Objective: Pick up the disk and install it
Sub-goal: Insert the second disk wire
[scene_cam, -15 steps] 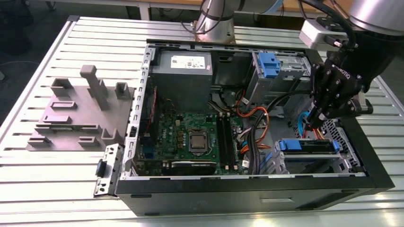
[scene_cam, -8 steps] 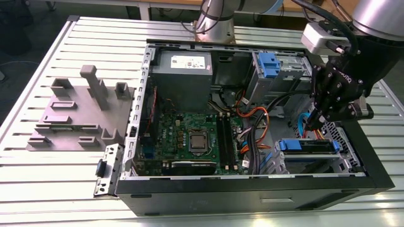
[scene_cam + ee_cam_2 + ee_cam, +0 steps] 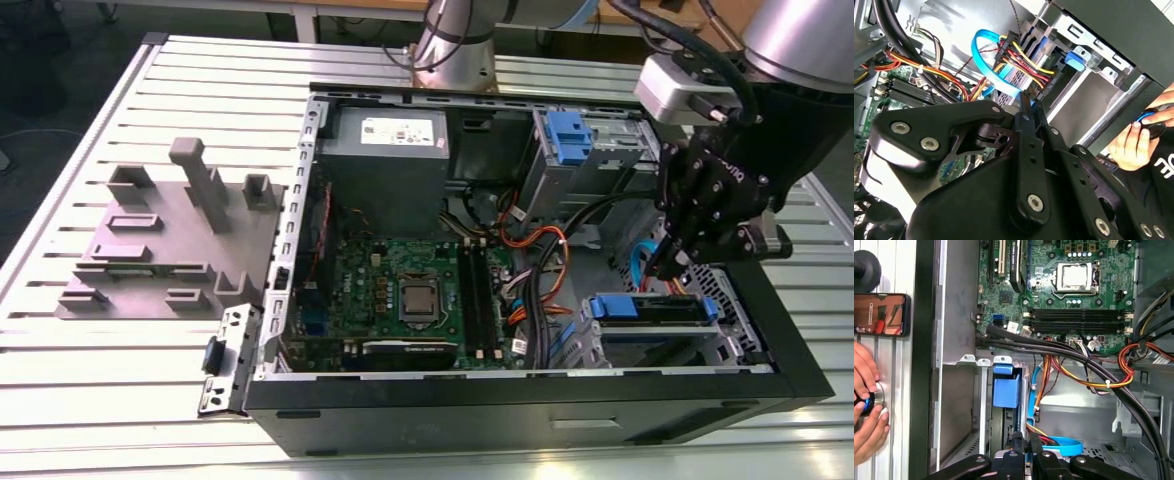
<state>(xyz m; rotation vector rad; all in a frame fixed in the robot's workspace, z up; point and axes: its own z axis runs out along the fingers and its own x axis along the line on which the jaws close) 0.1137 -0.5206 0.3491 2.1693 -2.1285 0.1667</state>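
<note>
At the left of the exterior view you have the grey moulded fixture lying on the slatted table. Just to its right stands the open computer case. Inside the case, at upper left, sits the grey power supply with its white sticker. Below it lies the green motherboard. Move right and you meet a bundle of orange, red and black cables, and above them a small upright blue clip on the upper drive cage.

The disk is at the lower right of the case. It is seated in the lower drive bay close to the front wall, and its blue rail shows along its upper edge. Your gripper hangs beside the disk, very near its top edge. Whether it touches is not clear, but its fingers are almost together. A blue ribbon cable runs down just beside it. The arm fills the upper right corner.

In the first wrist view a person's hands rest on a small blue-and-black knob at the left, with a phone above them. The gripper is at the bottom centre. In the second wrist view the gripper points toward the cable plugs, and a hand shows at the right edge.
</note>
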